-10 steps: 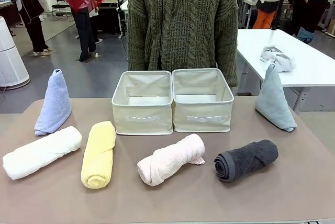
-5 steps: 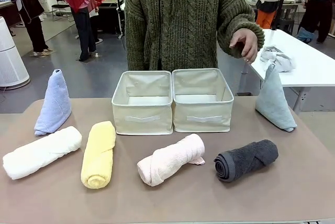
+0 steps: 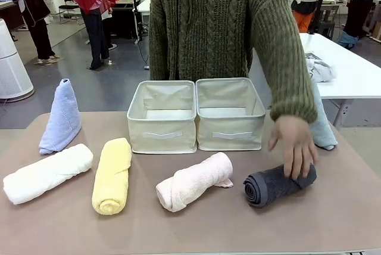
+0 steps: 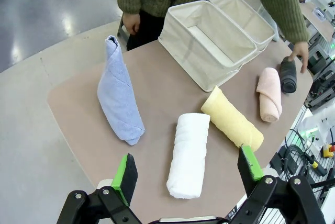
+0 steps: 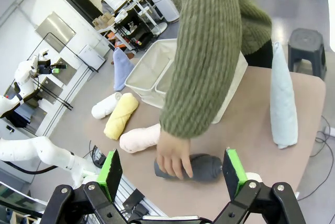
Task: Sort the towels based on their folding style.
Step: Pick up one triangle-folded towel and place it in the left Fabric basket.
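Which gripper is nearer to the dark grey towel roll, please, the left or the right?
Right. The right gripper hangs near the dark grey roll, which the person's hand touches; the left gripper hangs over the white roll, at the table's other end.

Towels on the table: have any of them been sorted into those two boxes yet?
None yet: both boxes sit empty. In hand: the person's hand rests on the dark grey roll. Left: everything, four rolls and two cones on the table; left gripper and right gripper open.
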`<state>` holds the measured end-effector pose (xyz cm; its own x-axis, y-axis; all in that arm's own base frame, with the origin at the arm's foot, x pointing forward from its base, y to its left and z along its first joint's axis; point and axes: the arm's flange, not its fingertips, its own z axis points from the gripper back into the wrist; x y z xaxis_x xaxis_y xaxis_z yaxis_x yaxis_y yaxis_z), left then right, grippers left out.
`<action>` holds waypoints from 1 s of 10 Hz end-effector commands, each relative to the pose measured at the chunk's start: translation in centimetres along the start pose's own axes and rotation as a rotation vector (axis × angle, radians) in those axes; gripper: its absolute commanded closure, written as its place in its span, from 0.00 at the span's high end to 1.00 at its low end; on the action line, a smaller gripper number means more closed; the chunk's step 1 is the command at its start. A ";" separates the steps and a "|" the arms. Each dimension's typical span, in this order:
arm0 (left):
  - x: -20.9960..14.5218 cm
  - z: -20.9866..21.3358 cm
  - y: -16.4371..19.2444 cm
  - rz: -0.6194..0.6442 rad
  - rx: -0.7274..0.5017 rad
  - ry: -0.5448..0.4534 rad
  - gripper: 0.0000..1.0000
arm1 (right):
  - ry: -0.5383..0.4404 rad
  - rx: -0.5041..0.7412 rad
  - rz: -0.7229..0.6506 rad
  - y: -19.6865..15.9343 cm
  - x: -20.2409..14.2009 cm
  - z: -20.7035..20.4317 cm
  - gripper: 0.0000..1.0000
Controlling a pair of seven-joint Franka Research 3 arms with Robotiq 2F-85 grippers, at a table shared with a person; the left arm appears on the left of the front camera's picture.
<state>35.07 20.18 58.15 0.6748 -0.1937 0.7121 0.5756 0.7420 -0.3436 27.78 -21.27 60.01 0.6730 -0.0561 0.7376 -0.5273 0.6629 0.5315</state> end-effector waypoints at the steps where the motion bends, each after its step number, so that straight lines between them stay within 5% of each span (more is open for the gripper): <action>1: 0.0 0.1 0.2 -0.001 0.002 -0.017 1.00 | -0.004 -0.006 0.003 -0.1 0.1 0.0 1.00; 4: 1.1 -0.5 -0.6 0.014 0.037 0.039 1.00 | -0.004 -0.006 0.003 -0.1 0.1 0.0 1.00; 7: 10.0 -4.8 -2.2 0.122 0.404 0.171 1.00 | -0.004 -0.006 0.003 -0.1 0.1 0.0 1.00; 10: 16.5 -13.1 -1.4 0.197 0.631 0.383 1.00 | -0.004 -0.006 0.003 -0.1 0.1 0.0 1.00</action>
<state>49.23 7.54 62.58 0.8350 -0.1848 0.5183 0.1938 0.9803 0.0374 27.79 -21.30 60.09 0.6723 -0.0562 0.7382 -0.5268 0.6643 0.5303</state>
